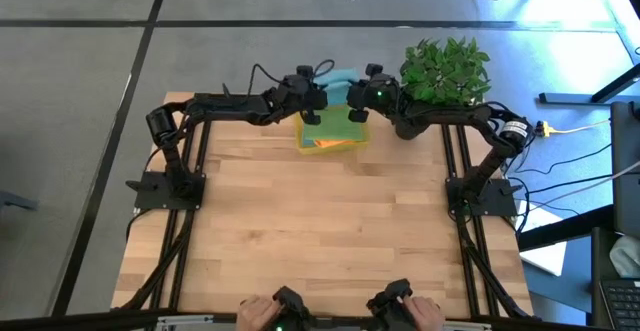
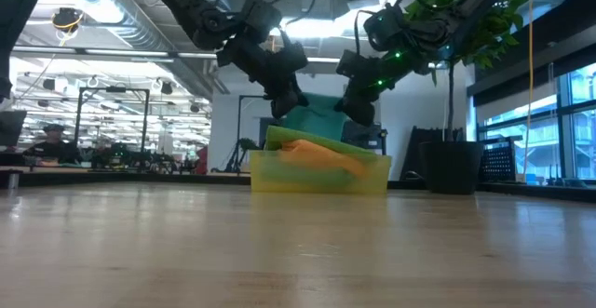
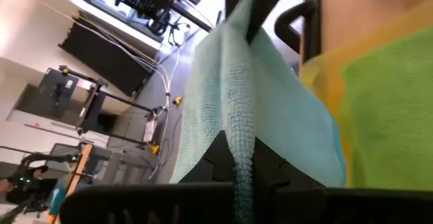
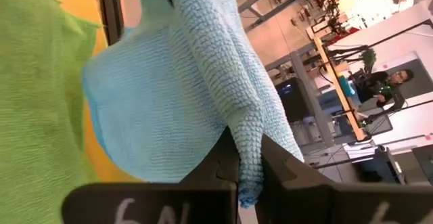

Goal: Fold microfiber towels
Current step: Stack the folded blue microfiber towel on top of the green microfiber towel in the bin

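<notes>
While both arms reach over the far edge of the table, the scene reads as follows.

Around: a translucent yellow bin sits at the far middle of the table, with a leafy potted plant just beside it on the right-arm side, close behind the right arm's wrist.
In the bin: an orange towel shows through the wall in the low view; a green towel lies on top in the wrist views.
Task's thing: a teal-blue towel hangs lifted above the bin's far side, stretched between the two grippers.
Left gripper: over the bin's left corner, jaws closed tight on one edge of the teal-blue towel.
Right gripper: over the bin's right corner, jaws pinched on the other edge of the same cloth.
In the way: the bin's wall and the heaped towels stand directly under the hanging cloth.
Surface: a pale wooden table, bare in the near half.
Room: grey floor, cables at the right, an open workshop with desks and ceiling ducts behind; a person's hands rest at the near edge.
</notes>
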Robot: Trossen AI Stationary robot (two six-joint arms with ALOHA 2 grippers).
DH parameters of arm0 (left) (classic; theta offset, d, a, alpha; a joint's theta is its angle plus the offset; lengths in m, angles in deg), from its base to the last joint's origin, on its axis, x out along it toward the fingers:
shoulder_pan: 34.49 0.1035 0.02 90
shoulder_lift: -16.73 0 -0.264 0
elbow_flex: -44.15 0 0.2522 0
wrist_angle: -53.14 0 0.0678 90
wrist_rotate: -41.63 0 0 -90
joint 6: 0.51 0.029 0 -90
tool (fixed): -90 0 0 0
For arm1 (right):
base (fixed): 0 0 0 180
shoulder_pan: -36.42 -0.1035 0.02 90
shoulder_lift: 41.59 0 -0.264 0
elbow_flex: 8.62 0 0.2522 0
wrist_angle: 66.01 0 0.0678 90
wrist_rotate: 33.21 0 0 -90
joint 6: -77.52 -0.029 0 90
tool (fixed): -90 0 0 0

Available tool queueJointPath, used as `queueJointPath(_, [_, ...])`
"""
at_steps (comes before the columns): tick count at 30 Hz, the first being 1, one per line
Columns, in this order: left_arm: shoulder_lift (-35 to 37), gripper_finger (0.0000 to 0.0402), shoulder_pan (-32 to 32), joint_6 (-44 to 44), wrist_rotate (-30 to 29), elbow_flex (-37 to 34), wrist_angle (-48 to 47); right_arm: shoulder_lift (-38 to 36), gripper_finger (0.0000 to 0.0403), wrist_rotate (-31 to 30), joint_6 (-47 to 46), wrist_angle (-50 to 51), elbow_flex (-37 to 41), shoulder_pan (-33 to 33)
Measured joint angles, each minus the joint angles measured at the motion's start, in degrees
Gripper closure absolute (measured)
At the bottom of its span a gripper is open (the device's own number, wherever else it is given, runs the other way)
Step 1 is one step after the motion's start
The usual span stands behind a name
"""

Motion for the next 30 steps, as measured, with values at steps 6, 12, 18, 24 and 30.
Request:
queueJointPath(6, [0.0, 0.0401, 3.2, -2.5, 5.4, 0.0, -0.1, 1.5, 0.0387, 1.8, 0.0, -0.5, -0.1, 1.2])
queueJointPath(12, [-0.6, 0.0401, 4.1, -3.9, 7.8, -0.1, -0.8, 4.4, 0.0387, 3.1, 0.1, -1.8, -0.2, 1.4])
queueJointPath(18, [-0.9, 0.0401, 1.9, -4.8, 6.3, 0.0, -6.1, 4.7, 0.0387, 4.0, -1.5, 0.8, 0.0, 0.6])
queueJointPath(24, [1.7, 0.0401, -4.0, -4.9, 0.7, 0.0, -13.5, 1.8, 0.0387, 4.2, -2.9, 7.7, 0.1, -3.1])
queueJointPath(30, [4.3, 0.0401, -8.5, -7.0, -0.4, -0.1, -18.9, -1.0, 0.0387, 4.3, -6.0, 16.2, 0.0, -7.3])
